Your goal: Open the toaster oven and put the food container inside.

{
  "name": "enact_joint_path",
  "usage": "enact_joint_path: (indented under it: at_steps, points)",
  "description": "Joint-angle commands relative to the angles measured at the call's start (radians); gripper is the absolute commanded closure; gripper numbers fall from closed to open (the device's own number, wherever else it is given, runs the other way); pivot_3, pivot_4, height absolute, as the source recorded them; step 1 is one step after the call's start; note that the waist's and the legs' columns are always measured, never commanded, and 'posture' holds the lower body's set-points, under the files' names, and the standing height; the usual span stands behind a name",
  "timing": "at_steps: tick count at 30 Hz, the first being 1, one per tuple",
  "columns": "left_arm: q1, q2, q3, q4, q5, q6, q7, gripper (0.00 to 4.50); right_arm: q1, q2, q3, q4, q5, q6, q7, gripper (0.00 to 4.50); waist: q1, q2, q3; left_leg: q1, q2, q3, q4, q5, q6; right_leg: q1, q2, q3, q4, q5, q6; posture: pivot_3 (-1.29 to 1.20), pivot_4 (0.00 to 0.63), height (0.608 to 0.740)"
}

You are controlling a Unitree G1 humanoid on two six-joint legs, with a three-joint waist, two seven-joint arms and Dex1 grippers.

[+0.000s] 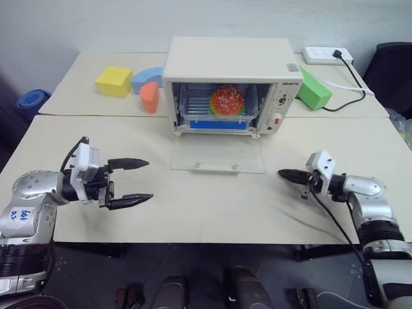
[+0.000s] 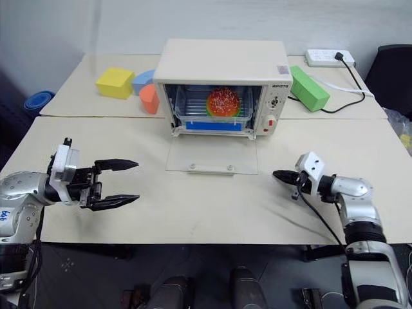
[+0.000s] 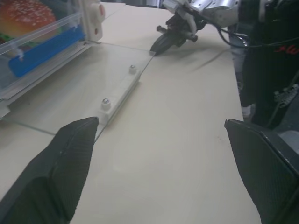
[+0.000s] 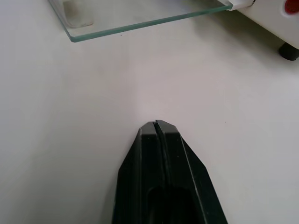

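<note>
The cream toaster oven (image 1: 232, 61) stands at the table's middle back, its glass door (image 1: 217, 156) dropped flat onto the table. Inside on the rack sits the clear food container (image 1: 219, 106) with a blue clip and a toy burger within. My left gripper (image 1: 143, 181) hovers open and empty over the table, well left of the door. In the left wrist view its two black fingers (image 3: 60, 168) spread wide, with the door (image 3: 84, 84) and the container (image 3: 37, 32) beyond. My right gripper (image 1: 283, 173) is shut and empty, right of the door; its closed tips (image 4: 156, 125) point toward the door's glass edge (image 4: 140, 23).
Yellow (image 1: 114, 81), blue (image 1: 147, 77) and orange (image 1: 149, 97) foam blocks lie behind the oven's left side. A green block (image 1: 313, 89) lies at its right, with a white power strip (image 1: 327, 55) and a black cable behind it. A black chair (image 1: 394, 74) stands far right.
</note>
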Motion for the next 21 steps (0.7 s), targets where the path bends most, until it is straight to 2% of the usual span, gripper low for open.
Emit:
enact_joint_path:
  at_steps: [1, 8, 15, 21]
  points:
    - [-0.029, -0.017, -0.004, -0.012, -0.009, -0.01, 0.015, 0.02, -0.039, 0.061, -0.012, 0.009, 0.032, -0.042, 0.033, 4.5, -0.004, 0.0, 0.0, 0.0, 0.001, 0.0, 0.0, 0.0, 0.0, 0.0, 0.001, 0.0, 0.0, 0.0, 0.0, 0.0, 0.15, 0.74]
    - [-0.025, -0.067, 0.035, -0.03, -0.065, 0.054, 0.084, 0.02, -0.009, 0.134, -0.073, -0.184, 0.178, 0.088, 0.058, 4.5, 0.004, 0.0, 0.0, -0.001, 0.001, 0.0, 0.001, 0.0, 0.0, -0.001, 0.0, 0.0, 0.001, 0.0, 0.0, 0.0, 0.15, 0.74]
    - [-0.029, -0.134, 0.144, -0.042, -0.187, 0.164, 0.25, 0.02, -0.08, 0.222, -0.207, -0.377, 0.38, 0.302, -0.133, 4.5, 0.002, 0.0, 0.0, -0.001, 0.001, -0.002, 0.001, -0.001, -0.001, -0.001, 0.0, -0.001, 0.001, 0.0, 0.0, 0.0, 0.15, 0.74]
    - [-0.051, -0.154, 0.163, 0.019, -0.12, 0.106, 0.344, 0.02, -0.172, 0.238, -0.234, -0.397, 0.422, 0.401, -0.203, 4.5, 0.005, 0.0, 0.0, -0.001, 0.001, -0.002, 0.001, 0.0, -0.001, -0.002, 0.0, -0.001, 0.001, 0.0, 0.0, 0.0, 0.15, 0.74]
